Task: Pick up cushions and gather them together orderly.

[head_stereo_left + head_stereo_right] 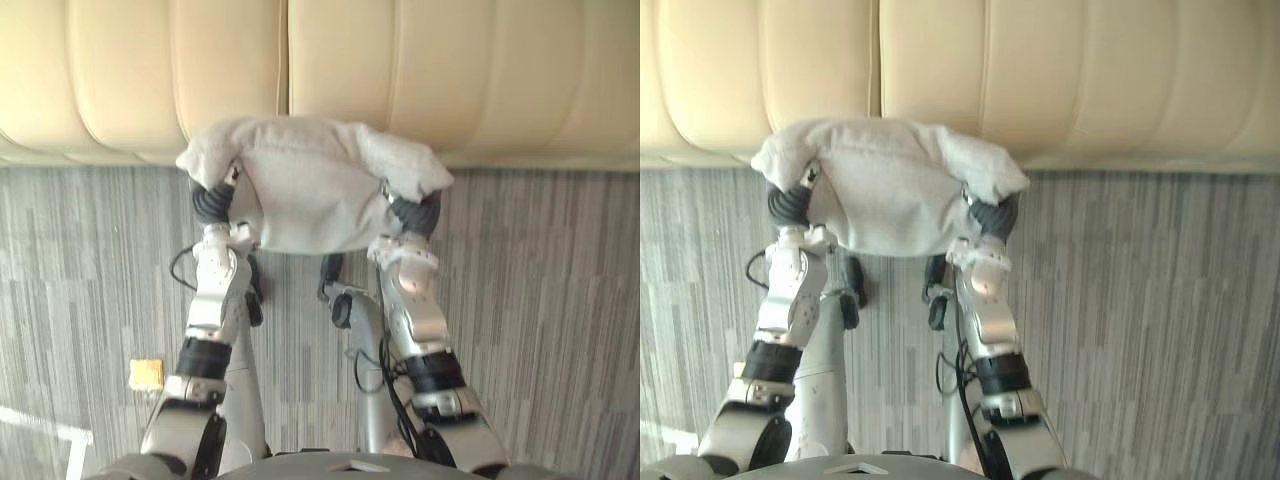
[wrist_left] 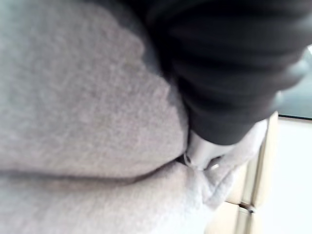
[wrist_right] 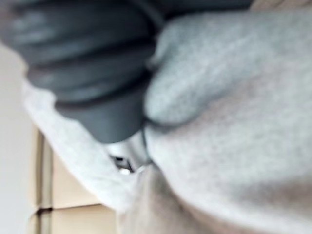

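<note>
So I've got the cushion up off the floor, squeezed between both my hands at about the front edge of the sofa. It's a pale, fuzzy, floppy thing. Its top corners flop out over both wrists, and its far edge overlaps the sofa's seat front from where I'm looking. I honestly can't say if it's touching the sofa or just hanging in front of it.

My left hand is pushed into the cushion's left side, and my right hand is into the right side. The cushion swallows a lot of what's past the dark ribbed covers. In the wrist views I get the cover, a bit of silver, and fabric bulging round it. Both hands are clamped on the thing.

The sofa is cream, with wide padded panels and a seam down the middle. Below it there's grey striped carpet. A small yellow object sits on the carpet beside my left arm, well apart from the cushion, with a white strip on the floor further left.
</note>
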